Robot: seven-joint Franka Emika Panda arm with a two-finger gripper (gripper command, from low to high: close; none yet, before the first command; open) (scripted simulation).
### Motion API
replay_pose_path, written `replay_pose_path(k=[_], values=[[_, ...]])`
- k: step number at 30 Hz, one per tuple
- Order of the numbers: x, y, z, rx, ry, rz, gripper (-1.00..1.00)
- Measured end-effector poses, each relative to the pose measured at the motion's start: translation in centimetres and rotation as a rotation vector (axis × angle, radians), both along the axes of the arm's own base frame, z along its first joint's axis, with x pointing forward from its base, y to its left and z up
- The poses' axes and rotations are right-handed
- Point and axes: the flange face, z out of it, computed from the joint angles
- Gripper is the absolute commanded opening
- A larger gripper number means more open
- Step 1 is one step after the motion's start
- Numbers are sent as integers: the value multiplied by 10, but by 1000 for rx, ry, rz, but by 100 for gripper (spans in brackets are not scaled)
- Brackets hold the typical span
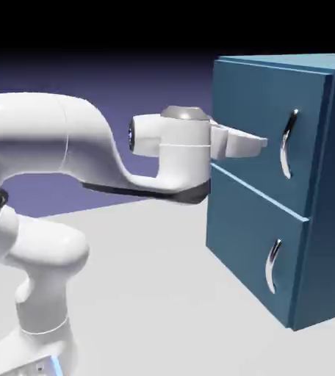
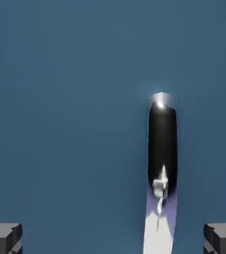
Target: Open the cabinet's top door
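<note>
- Exterior view: the tool (image 1: 264, 142) was near the top door's handle (image 1: 286, 145) — approach in hand, door (image 1: 247, 110) shut on the cabinet (image 1: 332, 205).
- Hand view: fingers stood wide apart, holding nothing; the handle ran between them, off-centre to the right.
- Next called for centring, advancing, closing — then pulling.

The white Franka arm (image 1: 37, 136) rises from its base at the exterior view's lower left, bends back at the elbow, and its forearm runs level toward the exterior view's right, curving down into the wrist (image 1: 185, 158). The hand (image 1: 264, 142) points sideways, roughly horizontal, toward the exterior view's right. In the hand view, its two grey fingertips (image 2: 4, 238) stand wide apart at the bottom corners, with neither touching the other.
</note>
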Motion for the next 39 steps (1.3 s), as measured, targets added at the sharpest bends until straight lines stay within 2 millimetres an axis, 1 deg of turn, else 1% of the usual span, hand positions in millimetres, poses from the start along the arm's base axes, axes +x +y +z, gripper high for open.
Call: replay_pose_path(k=[7, 9, 14, 15, 17, 23, 30, 39], values=[[19, -26, -21, 31, -80, 21, 0], [20, -28, -24, 33, -86, 23, 0], [70, -26, -24, 33, -86, 24, 0], [70, -26, -24, 33, -86, 24, -100], [70, -26, -24, 33, -86, 24, -100], [30, -11, -23, 27, -88, -77, -100], [-14, 12, -23, 22, -90, -193, -100], [-61, 43, -23, 16, -92, -325, -100]])
